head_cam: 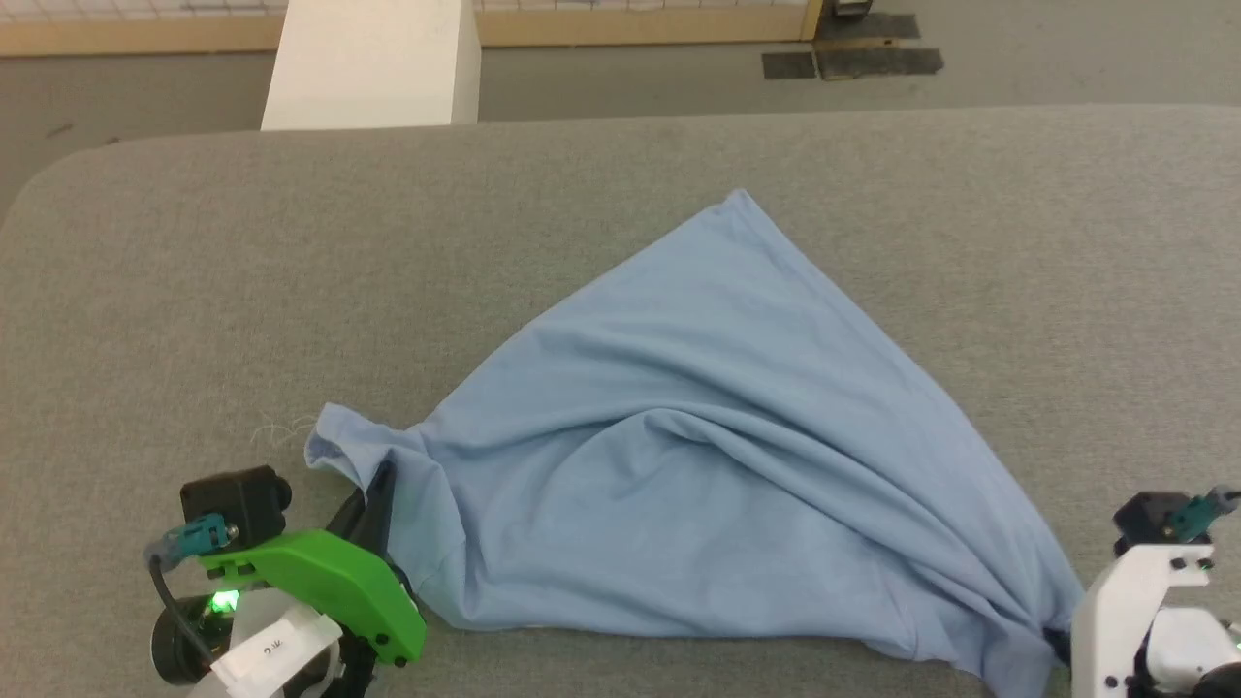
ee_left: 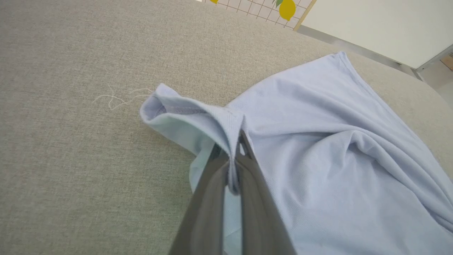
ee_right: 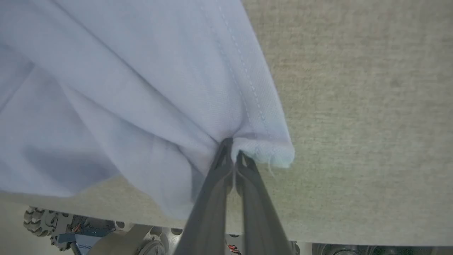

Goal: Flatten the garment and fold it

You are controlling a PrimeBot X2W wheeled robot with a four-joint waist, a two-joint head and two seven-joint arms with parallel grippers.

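The light-blue garment (head_cam: pixel 698 456) lies on the grey table as a wrinkled triangle, its far tip pointing away from me. At the lower left my left gripper (head_cam: pixel 380 485) is shut on a bunched corner of the garment (ee_left: pixel 198 120); in the left wrist view the cloth is pinched between the gripper (ee_left: pixel 235 148) fingers. Down at the lower right, my right gripper (ee_right: pixel 231 150) is shut on the garment's stitched hem corner (ee_right: pixel 262 141), near the table's front edge. The head view shows only the right arm's white wrist (head_cam: pixel 1134 601) beside that corner.
The grey padded table (head_cam: pixel 194 291) stretches wide around the garment. A white pillar (head_cam: pixel 373 63) and grey floor lie beyond its far edge. A loose white thread (ee_left: pixel 116 99) rests on the table left of the held corner. The robot's base (ee_right: pixel 106 230) shows below the front edge.
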